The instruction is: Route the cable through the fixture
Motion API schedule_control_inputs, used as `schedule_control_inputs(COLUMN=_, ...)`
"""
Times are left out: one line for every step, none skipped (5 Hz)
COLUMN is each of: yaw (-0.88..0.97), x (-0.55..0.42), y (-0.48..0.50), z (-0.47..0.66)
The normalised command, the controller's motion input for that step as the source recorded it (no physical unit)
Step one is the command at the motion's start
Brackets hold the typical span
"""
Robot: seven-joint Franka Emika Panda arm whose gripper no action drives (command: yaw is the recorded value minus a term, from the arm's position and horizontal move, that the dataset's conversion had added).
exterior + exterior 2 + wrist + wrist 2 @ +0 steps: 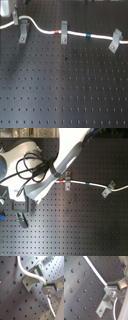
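The white cable (42,26) crosses the far side of the black perforated board. Its red band (56,33) lies just before the middle grey clip (63,31) and its blue band (88,36) just after, and it runs on to the right clip (116,40). At the first exterior view's left it arches over the slanted fixture (23,34). My gripper (16,17) is beside that arch, shut on the cable. In the first wrist view the cable (30,273) lies across the fixture's top (31,279), close to the gripper (48,288). In the second exterior view the arm (60,163) hides the gripper.
The white robot base (20,150) and a coil of black cables (27,168) fill the second exterior view's upper left. A small dark upright clip (21,218) stands at the second exterior view's lower left. The board (65,90) is bare towards the front.
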Motion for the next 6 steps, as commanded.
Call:
schedule_control_inputs(yaw=0.93, x=0.0, y=0.062, z=-0.03)
schedule_control_inputs(yaw=0.95, x=0.007, y=0.075, z=0.08)
schedule_control_inputs(yaw=0.97, x=0.009, y=0.047, z=0.17)
schedule_control_inputs(yaw=0.99, x=0.006, y=0.019, z=0.15)
schedule_control_inputs(yaw=0.99, x=0.009, y=0.017, z=0.21)
schedule_control_inputs(yaw=0.99, x=0.008, y=0.009, z=0.27)
